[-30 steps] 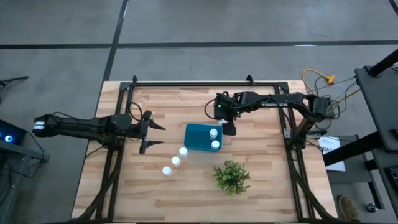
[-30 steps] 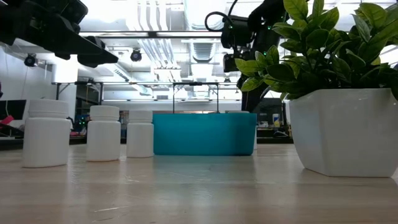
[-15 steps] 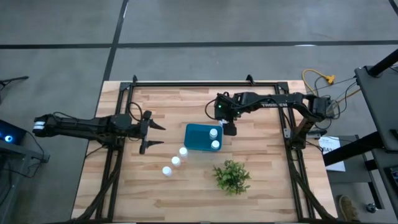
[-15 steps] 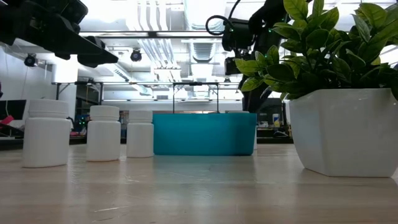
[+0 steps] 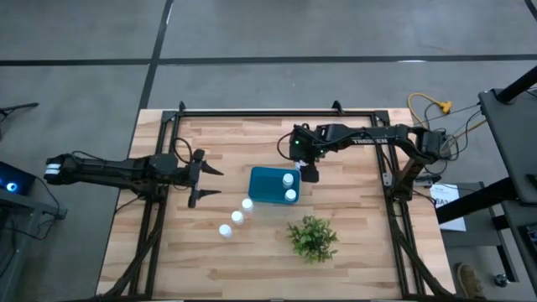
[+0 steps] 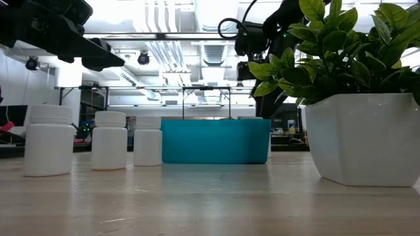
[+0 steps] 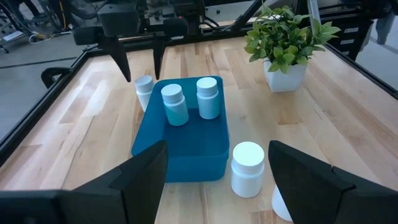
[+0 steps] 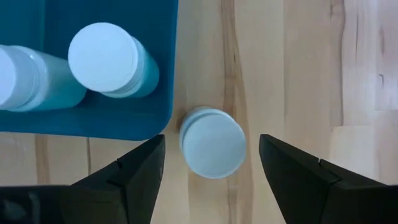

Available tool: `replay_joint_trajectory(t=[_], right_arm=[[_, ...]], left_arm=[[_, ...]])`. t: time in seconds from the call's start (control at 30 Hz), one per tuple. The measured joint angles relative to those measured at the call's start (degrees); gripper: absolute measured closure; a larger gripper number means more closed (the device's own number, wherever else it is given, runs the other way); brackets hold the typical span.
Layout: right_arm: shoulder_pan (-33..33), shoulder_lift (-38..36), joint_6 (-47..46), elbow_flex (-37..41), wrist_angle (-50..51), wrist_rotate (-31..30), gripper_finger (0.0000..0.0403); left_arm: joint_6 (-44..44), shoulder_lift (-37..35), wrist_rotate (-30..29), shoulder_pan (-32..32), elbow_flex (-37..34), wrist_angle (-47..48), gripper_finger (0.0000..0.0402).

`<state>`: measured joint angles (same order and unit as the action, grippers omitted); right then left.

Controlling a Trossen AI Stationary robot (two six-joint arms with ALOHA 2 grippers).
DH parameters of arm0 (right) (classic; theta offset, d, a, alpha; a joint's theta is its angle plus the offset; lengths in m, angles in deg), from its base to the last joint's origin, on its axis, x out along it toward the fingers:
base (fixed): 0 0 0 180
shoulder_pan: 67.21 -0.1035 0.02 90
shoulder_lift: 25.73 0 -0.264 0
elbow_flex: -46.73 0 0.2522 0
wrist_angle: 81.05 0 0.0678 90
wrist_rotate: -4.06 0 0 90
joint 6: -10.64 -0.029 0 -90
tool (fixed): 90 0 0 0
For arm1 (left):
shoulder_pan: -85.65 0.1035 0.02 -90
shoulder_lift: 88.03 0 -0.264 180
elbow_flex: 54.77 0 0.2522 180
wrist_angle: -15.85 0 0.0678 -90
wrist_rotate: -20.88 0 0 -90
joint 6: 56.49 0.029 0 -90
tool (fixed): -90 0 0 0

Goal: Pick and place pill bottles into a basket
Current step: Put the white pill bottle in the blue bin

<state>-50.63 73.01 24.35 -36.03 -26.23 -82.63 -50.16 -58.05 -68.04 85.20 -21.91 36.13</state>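
Observation:
The teal basket point(image 5: 267, 184) sits mid-table with two white pill bottles point(image 7: 175, 104) point(image 7: 208, 98) standing inside. A third bottle point(image 8: 212, 143) stands on the table just outside the basket's far right corner. My right gripper point(image 8: 212, 140) hangs open above it, pointing down, one finger on either side, touching nothing. Three more bottles point(image 5: 247, 204) point(image 5: 237, 217) point(image 5: 225, 230) stand in a slanting row near the basket's front left corner. My left gripper point(image 5: 218, 183) waits open at the table's left.
A small green plant in a white pot point(image 5: 313, 238) stands toward the near edge, right of the bottle row. Black frame rails point(image 5: 277, 112) run along the far, left and right edges of the wooden table. Bare wood lies left of the bottles.

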Motion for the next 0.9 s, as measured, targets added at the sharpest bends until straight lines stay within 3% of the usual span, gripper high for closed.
replay_joint_trajectory(t=[0.9], right_arm=[[0.69, 0.00, 0.43, 3.19, -4.54, 1.02, 0.0162]], left_arm=[[-0.02, 0.02, 0.00, 0.02, 0.00, 0.00, 0.0140]])
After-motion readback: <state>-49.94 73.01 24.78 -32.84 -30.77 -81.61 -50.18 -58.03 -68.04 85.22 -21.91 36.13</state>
